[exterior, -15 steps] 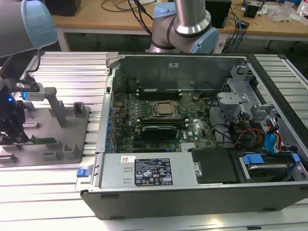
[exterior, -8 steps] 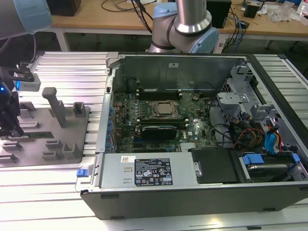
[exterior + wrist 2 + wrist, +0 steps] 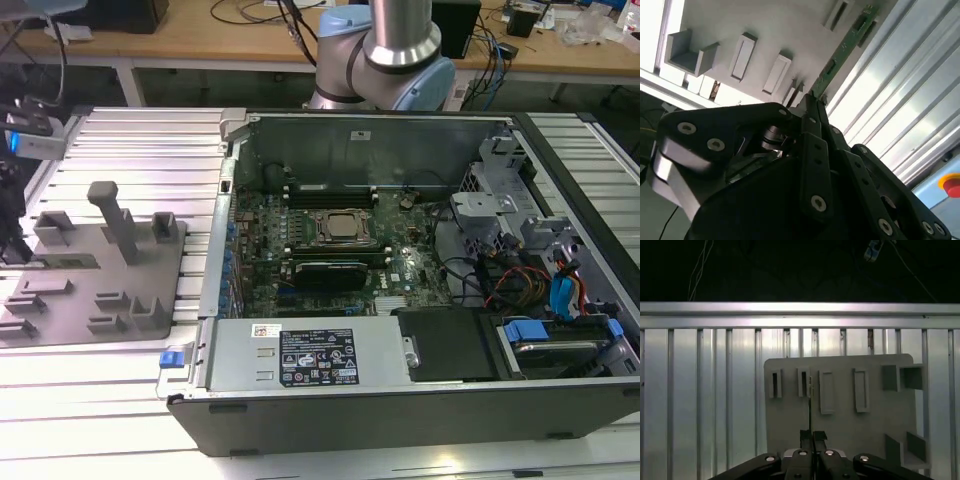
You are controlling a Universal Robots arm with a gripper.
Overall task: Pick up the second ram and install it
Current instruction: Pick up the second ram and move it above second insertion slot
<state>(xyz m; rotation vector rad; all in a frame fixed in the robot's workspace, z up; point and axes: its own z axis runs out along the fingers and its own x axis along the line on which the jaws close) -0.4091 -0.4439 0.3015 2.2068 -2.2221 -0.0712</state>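
Grey fixture plate (image 3: pixel 100 290) is lying on the ribbed counter (image 3: pixel 140 140) at the exterior view's left. Over it, the tool (image 3: pixel 812 99) is clamping the green second ram (image 3: pixel 845 45). The open computer case (image 3: pixel 400 380) is sitting rightward.

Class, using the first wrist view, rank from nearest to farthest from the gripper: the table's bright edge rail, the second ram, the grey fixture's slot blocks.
1. The second ram, held in the jaws of the gripper.
2. The slot blocks, in a row across the grey fixture.
3. The bright edge rail, beyond the fixture's far side.
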